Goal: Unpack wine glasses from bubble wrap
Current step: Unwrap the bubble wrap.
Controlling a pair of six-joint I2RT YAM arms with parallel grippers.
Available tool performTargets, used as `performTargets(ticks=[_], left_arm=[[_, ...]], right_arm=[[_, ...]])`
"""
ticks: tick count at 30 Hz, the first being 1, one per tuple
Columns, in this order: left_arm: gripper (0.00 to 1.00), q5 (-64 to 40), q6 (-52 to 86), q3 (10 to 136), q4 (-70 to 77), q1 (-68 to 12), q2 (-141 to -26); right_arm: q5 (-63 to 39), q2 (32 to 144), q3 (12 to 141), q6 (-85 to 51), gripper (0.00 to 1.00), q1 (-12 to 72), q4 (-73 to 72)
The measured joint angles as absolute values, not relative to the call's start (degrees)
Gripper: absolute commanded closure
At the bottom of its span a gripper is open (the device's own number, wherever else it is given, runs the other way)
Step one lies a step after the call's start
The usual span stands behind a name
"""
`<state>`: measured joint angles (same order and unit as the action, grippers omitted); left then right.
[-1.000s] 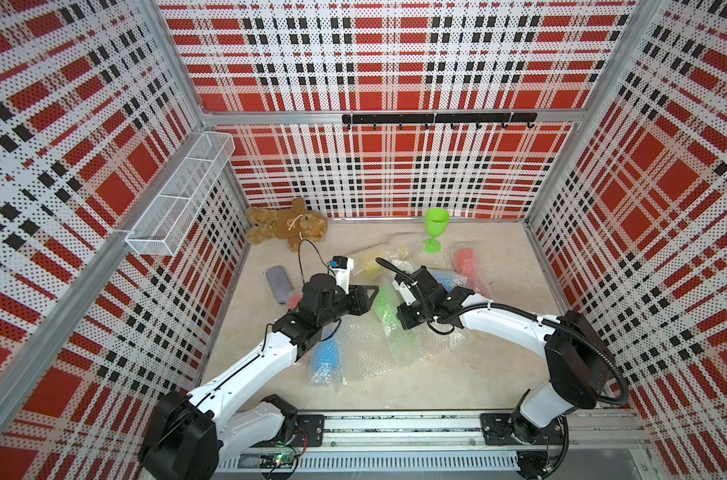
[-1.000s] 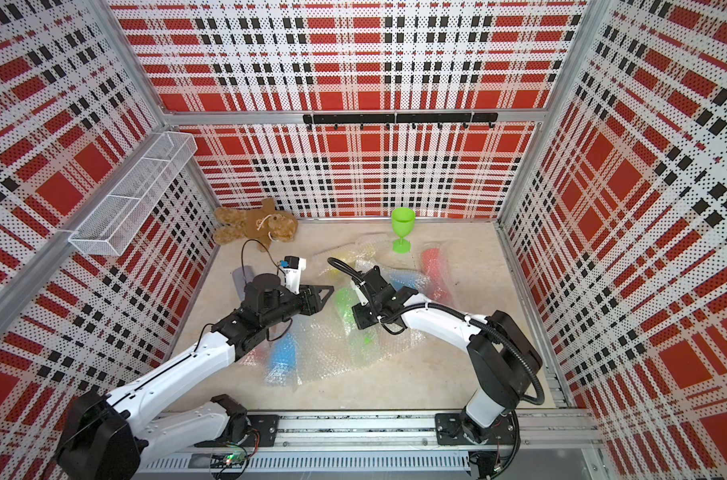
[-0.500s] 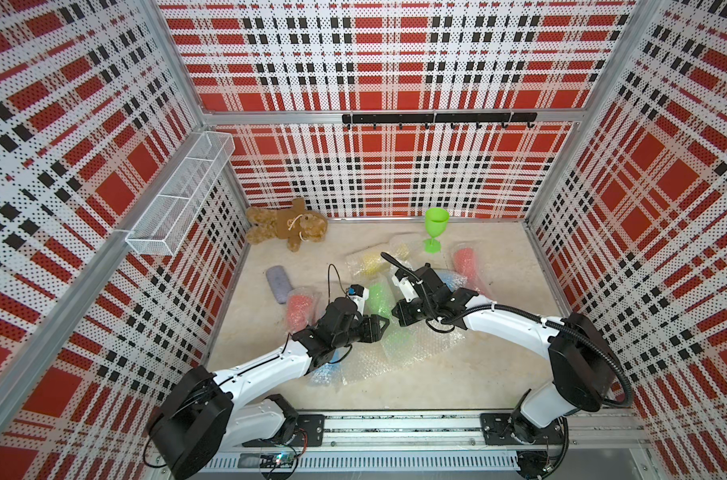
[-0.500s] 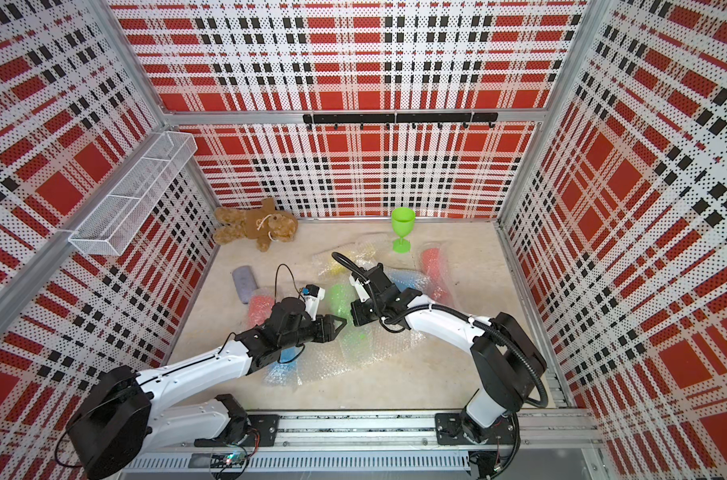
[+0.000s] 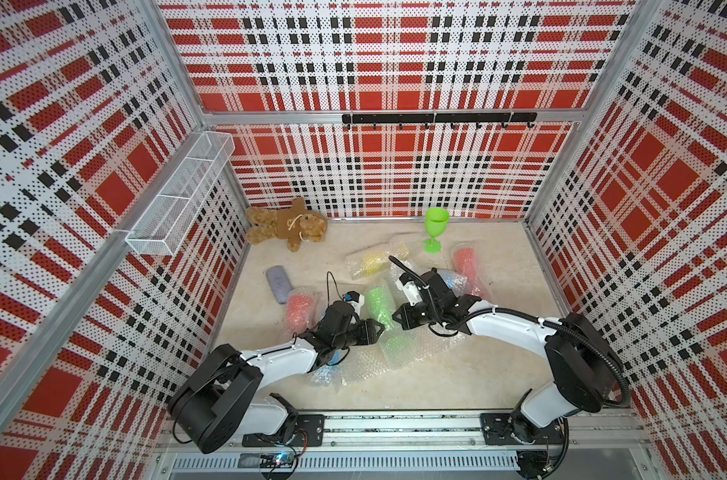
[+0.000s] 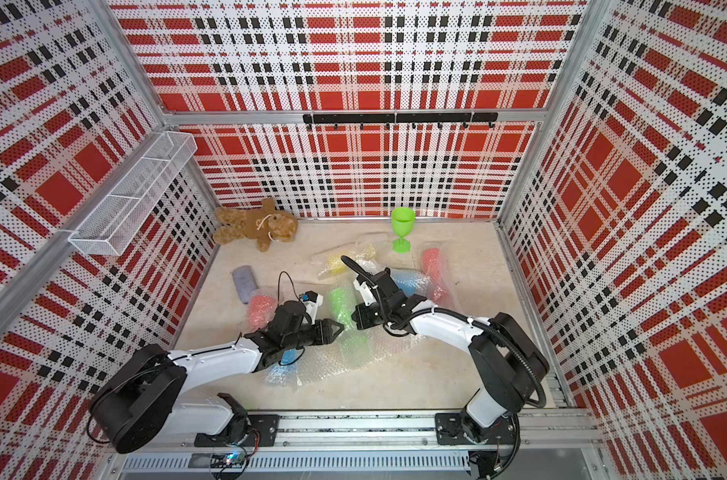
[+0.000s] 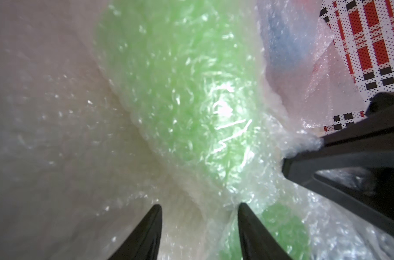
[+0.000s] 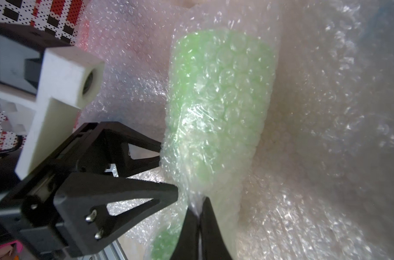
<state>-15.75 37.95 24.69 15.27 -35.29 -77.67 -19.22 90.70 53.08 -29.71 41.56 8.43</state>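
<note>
Both top views: wrapped green goblet (image 5: 377, 301) lying mid-desk (image 5: 457, 386) on loose bubble wrap (image 5: 366, 365), between my left fingers (image 5: 370, 328) and right fingers (image 5: 399, 318); bare green goblet (image 6: 403, 226) upright near the rear wall (image 6: 353, 187). Left wrist: I see the left fingers (image 7: 144, 238) parted, tips against the wrap beside the bowl. Right wrist: right fingers (image 8: 191, 236) closed, pinching a fold of bubble wrap between bowl and foot.
</note>
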Motion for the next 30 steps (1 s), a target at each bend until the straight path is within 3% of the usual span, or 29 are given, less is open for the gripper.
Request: performTargets(ticks=[5,10,11,14,18,22,27,30], left_arm=[[0.56,-18.28,38.85,24.71,19.05,-35.07,-79.05],[0.85,-20.25,39.16,24.73,20.62,-35.16,-81.56],[0.89,-20.36,39.09,24.73,20.71,-35.16,-81.82],[1.0,-20.84,39.03,24.73,21.19,-34.96,-82.26],[1.0,-21.19,38.96,24.73,21.43,-34.72,-82.26],[1.0,-21.28,38.96,24.73,21.45,-34.68,-82.26],[1.0,-21.65,38.94,24.75,21.54,-34.68,-82.43],[1.0,-21.71,38.74,24.75,21.78,-34.68,-82.76]], right_arm=[[-21.12,91.57,52.23,-30.59,1.0,41.06,5.78],[-21.87,92.62,52.21,-31.03,1.0,40.99,4.49],[-21.85,92.66,52.21,-31.03,0.96,40.86,4.47],[-21.45,92.68,52.23,-30.68,0.73,40.69,4.62],[-19.4,92.68,52.84,-29.28,0.61,40.69,6.37],[-17.45,92.68,53.93,-27.62,0.71,40.69,8.27],[-15.42,92.68,55.02,-25.8,0.99,40.71,9.67],[-13.87,92.68,55.27,-25.26,1.0,40.69,10.11]])
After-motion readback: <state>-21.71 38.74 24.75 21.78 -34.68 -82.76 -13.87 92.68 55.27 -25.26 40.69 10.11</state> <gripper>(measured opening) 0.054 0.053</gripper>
